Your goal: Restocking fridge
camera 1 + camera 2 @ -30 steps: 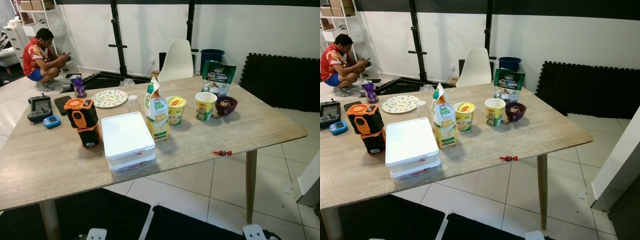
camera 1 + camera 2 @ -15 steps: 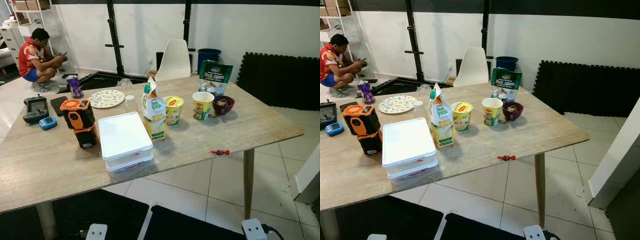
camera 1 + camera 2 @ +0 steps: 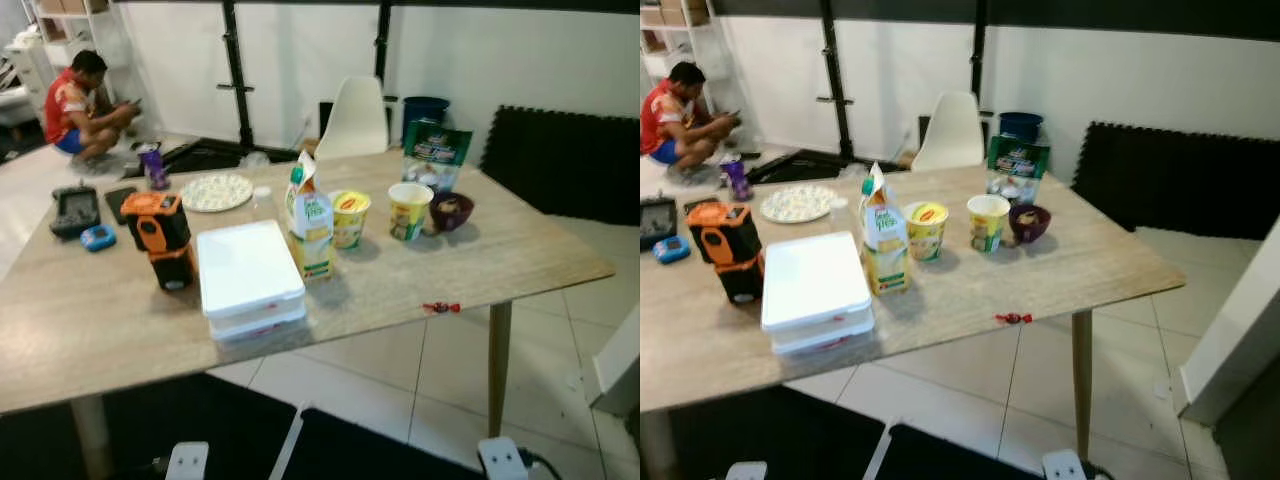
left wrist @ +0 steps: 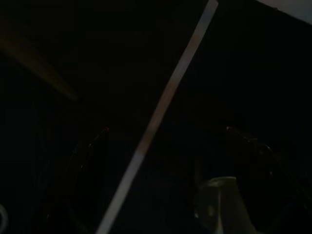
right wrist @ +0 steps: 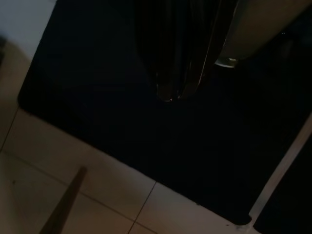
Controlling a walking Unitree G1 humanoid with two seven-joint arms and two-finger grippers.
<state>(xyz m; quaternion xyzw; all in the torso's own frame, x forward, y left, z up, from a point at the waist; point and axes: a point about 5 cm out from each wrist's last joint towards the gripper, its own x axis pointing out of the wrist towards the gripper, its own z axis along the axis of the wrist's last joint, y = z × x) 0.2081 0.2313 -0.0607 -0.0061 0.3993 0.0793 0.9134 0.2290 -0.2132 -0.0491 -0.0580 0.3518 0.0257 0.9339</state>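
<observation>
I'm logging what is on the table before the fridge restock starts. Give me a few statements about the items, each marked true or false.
1. The milk carton stands upright beside the white lidded containers. True.
2. The purple bowl sits at the table's near edge. False: it is toward the far side, in front of the green bag.
3. Two instant noodle cups stand between the carton and the bowl. True.
4. The patterned plate is stacked on the white containers. False: it lies on the table farther back.
5. The white chair is tipped over. False: it stands upright behind the table.
</observation>
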